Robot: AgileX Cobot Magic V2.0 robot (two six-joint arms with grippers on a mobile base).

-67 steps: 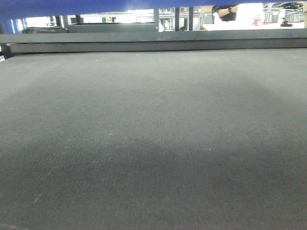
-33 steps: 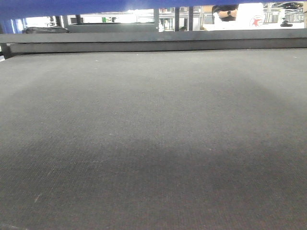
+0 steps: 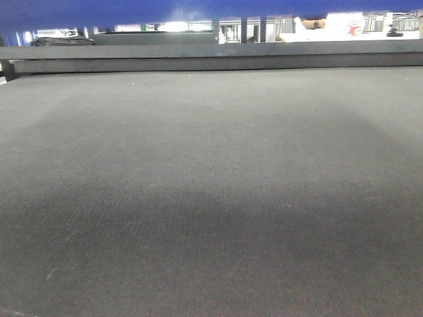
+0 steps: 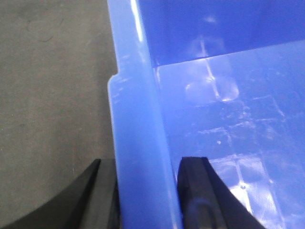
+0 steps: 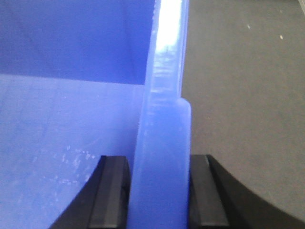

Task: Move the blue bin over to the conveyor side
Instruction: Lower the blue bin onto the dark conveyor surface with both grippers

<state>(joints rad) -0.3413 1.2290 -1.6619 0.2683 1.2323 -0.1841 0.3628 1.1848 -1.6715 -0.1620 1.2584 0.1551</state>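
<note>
Mid-carry, I judge: my left gripper [image 4: 143,191] and right gripper [image 5: 159,191] each pinch a rim of the blue bin [image 4: 228,109], apparently held above the conveyor [image 3: 211,198]. Next I must lower both arms evenly.

Back there we're looking into a brightly lit hall [image 3: 175,27], dark posts [image 3: 262,29] standing across it, a white panel [image 3: 340,25] with a red star [image 3: 354,29] on the right, somebody's arm [image 3: 310,24] beside it.

The blue bin [image 4: 138,119] is glossy smooth plastic; the conveyor [image 3: 211,185] is matt, finely woven dark matting
</note>
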